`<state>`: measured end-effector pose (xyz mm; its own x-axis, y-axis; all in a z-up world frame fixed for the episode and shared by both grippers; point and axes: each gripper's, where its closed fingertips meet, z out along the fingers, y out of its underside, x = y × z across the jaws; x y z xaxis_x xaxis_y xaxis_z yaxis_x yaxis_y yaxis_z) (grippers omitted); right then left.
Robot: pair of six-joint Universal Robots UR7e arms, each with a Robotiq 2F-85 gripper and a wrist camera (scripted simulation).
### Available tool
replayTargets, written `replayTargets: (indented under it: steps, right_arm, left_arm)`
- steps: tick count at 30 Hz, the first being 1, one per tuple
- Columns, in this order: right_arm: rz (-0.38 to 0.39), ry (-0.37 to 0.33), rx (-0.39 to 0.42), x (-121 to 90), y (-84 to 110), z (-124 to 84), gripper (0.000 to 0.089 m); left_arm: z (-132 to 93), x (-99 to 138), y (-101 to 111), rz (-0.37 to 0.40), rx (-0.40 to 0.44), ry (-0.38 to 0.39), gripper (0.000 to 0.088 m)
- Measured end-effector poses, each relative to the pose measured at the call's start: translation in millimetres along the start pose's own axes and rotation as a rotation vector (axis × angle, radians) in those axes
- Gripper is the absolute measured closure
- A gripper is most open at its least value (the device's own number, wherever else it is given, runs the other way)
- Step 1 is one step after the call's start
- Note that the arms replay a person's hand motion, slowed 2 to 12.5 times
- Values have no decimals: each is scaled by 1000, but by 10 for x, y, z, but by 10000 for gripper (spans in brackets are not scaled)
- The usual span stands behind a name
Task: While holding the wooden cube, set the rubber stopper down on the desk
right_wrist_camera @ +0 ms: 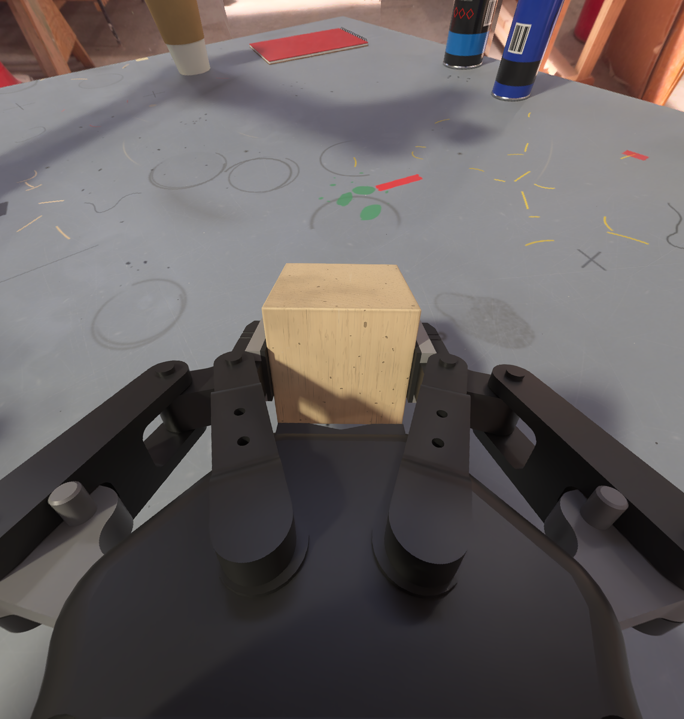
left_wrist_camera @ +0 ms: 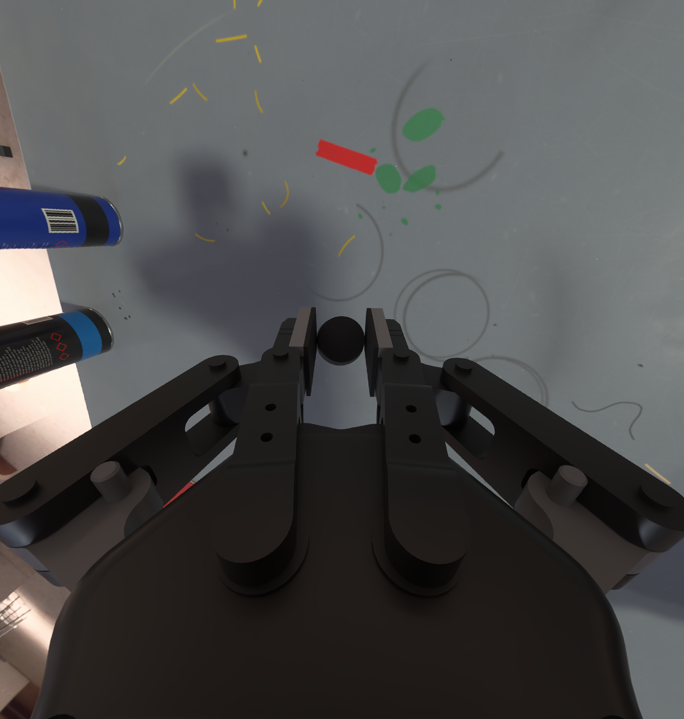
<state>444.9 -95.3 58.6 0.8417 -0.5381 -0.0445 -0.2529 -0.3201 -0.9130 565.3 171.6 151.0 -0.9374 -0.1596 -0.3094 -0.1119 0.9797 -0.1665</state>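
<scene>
Left jaws pinch the rubber stopper [left_wrist_camera: 340, 339]; I'd lower straight to the desk [left_wrist_camera: 527, 233], right jaws gripping the wooden cube [right_wrist_camera: 340, 342].

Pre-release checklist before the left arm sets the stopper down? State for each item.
1. Rubber stopper pinched in left gripper: ok, pads touch both sides.
2. Wooden cube held in right gripper: ok, fingers press both side faces.
3. Desk under the stopper free of objects: ok, only paint marks and rings there.
4. Spray cans, blue and black, apart from the drop spot: ok, both stand off at the desk edge.
5. Stopper's height above the desk: cannot tell from this angle.
6. Right arm out of the left arm's path: cannot tell, neither view shows the other arm.
</scene>
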Motion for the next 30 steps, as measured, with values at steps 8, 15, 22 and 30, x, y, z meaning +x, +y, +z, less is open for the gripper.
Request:
replayTargets:
  steps: [8, 15, 22, 30]
  right_arm:
    - [-2, 0, -2, -2, 3, 1, 385]
    - [-1, 0, -1, -1, 1, 0, 385]
    - [3, -1, 1, 2, -1, -1, 385]
    - [5, -2, 1, 2, 0, -1, 385]
  left_arm:
    - [-134, -38, 0, -16, 42, -37, 655]
    - [-278, -82, 20, -34, 74, -73, 655]
    - [-467, -133, 23, -57, 126, -111, 655]
    - [-718, -207, 12, -84, 192, -161, 655]
